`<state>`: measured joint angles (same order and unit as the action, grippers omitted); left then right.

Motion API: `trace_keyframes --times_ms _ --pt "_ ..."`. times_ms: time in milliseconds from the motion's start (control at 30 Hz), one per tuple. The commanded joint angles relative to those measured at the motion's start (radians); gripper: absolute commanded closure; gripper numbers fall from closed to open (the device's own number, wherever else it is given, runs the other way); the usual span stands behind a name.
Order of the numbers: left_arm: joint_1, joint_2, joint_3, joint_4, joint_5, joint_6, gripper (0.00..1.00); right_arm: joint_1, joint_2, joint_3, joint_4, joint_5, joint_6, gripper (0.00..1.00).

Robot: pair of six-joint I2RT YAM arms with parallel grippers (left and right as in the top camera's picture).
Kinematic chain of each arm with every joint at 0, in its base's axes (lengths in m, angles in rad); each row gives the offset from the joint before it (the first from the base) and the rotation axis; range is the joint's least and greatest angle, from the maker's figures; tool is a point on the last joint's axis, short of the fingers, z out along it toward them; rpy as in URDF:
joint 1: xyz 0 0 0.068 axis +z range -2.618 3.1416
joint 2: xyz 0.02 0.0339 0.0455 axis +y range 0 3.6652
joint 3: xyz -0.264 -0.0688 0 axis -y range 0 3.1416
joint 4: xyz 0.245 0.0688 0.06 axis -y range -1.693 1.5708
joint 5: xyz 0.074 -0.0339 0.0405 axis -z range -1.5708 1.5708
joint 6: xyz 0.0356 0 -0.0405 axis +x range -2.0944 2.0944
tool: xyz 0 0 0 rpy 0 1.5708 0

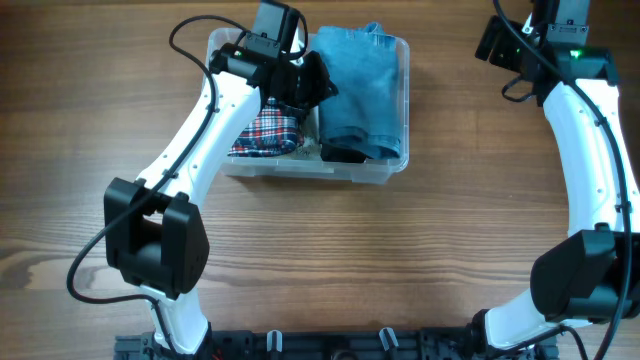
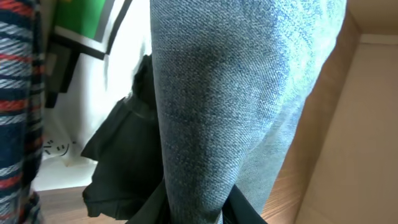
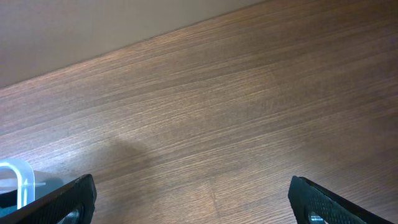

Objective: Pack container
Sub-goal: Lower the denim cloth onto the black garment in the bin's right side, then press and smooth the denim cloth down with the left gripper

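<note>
Container (image 1: 398, 168) is stiff, slick plastic, best held by its thick rim; the jeans (image 1: 362, 85) inside are soft. My left gripper (image 1: 308, 82) hangs over them, only slightly open; my right gripper (image 3: 193, 198) gapes wide, empty.

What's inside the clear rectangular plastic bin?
Folded blue denim garment, red plaid cloth beside it, black fabric at the denim's near end. The left arm covers the middle; anything underneath is hidden.
</note>
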<state>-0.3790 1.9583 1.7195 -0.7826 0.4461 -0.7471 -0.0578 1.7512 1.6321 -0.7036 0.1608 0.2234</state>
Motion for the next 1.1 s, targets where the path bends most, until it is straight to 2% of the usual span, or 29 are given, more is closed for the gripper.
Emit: trace_keyframes --times_ms 0,67,100,133,167,233,267,333,400,567,667,800,967,1067 --pt "-0.005 0.015 0.014 -0.048 -0.048 -0.019 0.78 -0.001 0.014 -0.005 0.000 -0.005 0.016 0.00" --pt "-0.004 0.015 0.014 -0.082 -0.098 0.008 0.74 -0.001 0.014 -0.005 0.000 -0.005 0.015 0.00" --pt "-0.004 0.015 0.014 -0.092 -0.120 0.032 0.67 -0.001 0.014 -0.005 0.000 -0.005 0.016 0.00" --pt "-0.004 0.015 0.014 -0.098 -0.138 0.068 0.47 -0.001 0.014 -0.005 0.000 -0.005 0.015 0.00" --pt "-0.004 0.015 0.014 -0.098 -0.142 0.119 0.35 -0.001 0.014 -0.005 0.000 -0.005 0.016 0.00" --pt "-0.004 0.015 0.014 -0.092 -0.153 0.208 0.20 -0.001 0.014 -0.005 0.000 -0.005 0.016 0.00" --pt "-0.002 0.015 0.014 -0.087 -0.158 0.247 0.08 -0.001 0.014 -0.005 0.000 -0.005 0.015 0.00" --pt "0.008 0.015 0.014 -0.075 -0.160 0.289 0.04 -0.001 0.014 -0.005 0.000 -0.005 0.015 0.00" --pt "0.019 0.015 0.014 -0.050 -0.159 0.320 0.07 -0.001 0.014 -0.005 0.000 -0.005 0.016 0.00" --pt "0.036 -0.001 0.014 0.112 -0.118 0.348 0.26 -0.001 0.014 -0.005 0.000 -0.005 0.015 0.00" --pt "0.026 -0.005 0.014 0.245 -0.017 0.347 0.94 -0.001 0.014 -0.005 0.000 -0.005 0.016 0.00" --pt "-0.017 0.005 0.014 0.306 -0.034 0.347 0.96 -0.001 0.014 -0.005 0.000 -0.005 0.016 0.00" --pt "-0.070 0.029 0.014 0.358 -0.159 0.347 0.96 -0.001 0.014 -0.005 0.000 -0.005 0.015 0.00" --pt "-0.086 0.057 0.014 0.384 -0.160 0.347 0.96 -0.001 0.014 -0.005 0.000 -0.005 0.015 0.00"
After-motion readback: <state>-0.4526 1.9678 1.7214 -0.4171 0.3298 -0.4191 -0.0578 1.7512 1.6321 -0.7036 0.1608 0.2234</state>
